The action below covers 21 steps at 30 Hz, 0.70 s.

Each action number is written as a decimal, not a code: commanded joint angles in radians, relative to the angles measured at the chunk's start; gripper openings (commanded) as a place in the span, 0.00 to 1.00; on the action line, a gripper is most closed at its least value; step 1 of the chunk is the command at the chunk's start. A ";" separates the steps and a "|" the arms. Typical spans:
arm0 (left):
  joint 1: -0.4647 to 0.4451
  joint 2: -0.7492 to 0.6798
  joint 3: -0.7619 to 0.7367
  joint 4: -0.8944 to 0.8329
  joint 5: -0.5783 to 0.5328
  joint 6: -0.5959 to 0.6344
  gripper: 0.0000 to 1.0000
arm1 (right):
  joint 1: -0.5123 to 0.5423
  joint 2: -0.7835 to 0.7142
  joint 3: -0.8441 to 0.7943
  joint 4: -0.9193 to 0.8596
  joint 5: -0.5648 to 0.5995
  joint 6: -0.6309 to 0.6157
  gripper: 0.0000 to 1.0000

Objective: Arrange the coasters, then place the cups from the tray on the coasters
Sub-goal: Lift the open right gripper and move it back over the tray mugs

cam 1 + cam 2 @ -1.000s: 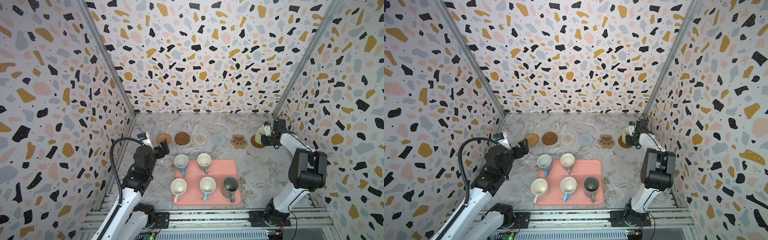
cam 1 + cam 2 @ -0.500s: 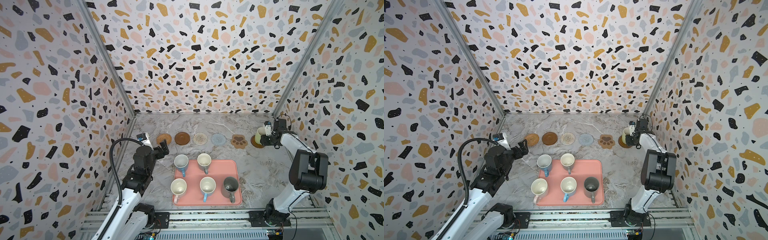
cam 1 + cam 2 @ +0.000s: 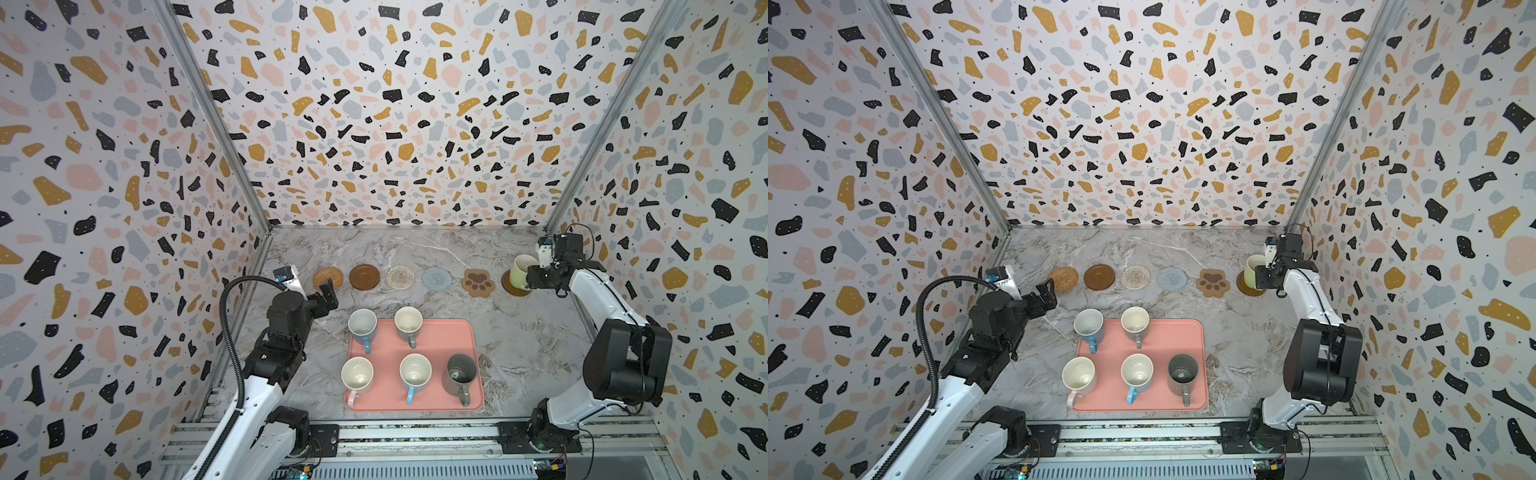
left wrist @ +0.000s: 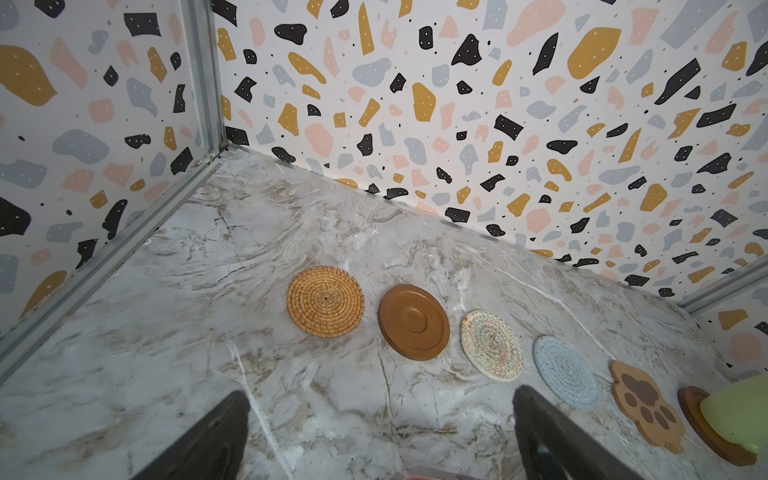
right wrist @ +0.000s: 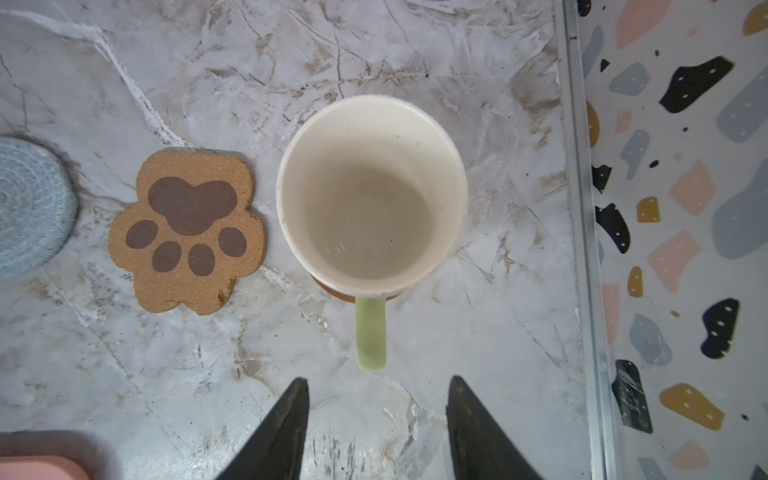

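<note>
Right wrist view: green cup (image 5: 372,195) on brown coaster (image 5: 330,289), right claw (image 5: 378,379) spread clear; both top views: five cups (image 3: 414,371) left on tray (image 3: 434,334).

Bright, even, diffuse light with only faint, soft shadows.
Both top views are sharp mid-frame, then softer and slightly stretched toward the corners. In the left wrist view the left gripper (image 4: 380,392) has blurred, out-of-focus fingers (image 4: 216,440), and the light green cup (image 4: 739,411) looks washed-out and soft.
</note>
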 commanded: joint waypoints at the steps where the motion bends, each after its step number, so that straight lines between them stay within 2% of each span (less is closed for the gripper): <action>1: -0.004 0.005 -0.001 0.033 -0.002 0.001 0.99 | 0.017 -0.076 0.070 -0.080 0.032 0.054 0.57; 4: -0.003 0.004 0.000 0.033 -0.004 -0.001 0.99 | 0.048 -0.102 0.123 -0.139 0.054 0.076 0.58; 9: -0.004 0.004 -0.001 0.030 -0.008 -0.003 0.99 | 0.160 -0.142 0.193 -0.214 0.068 0.113 0.59; 21: -0.004 0.016 -0.002 0.038 0.001 -0.004 1.00 | 0.547 -0.146 0.199 -0.209 0.127 0.374 0.60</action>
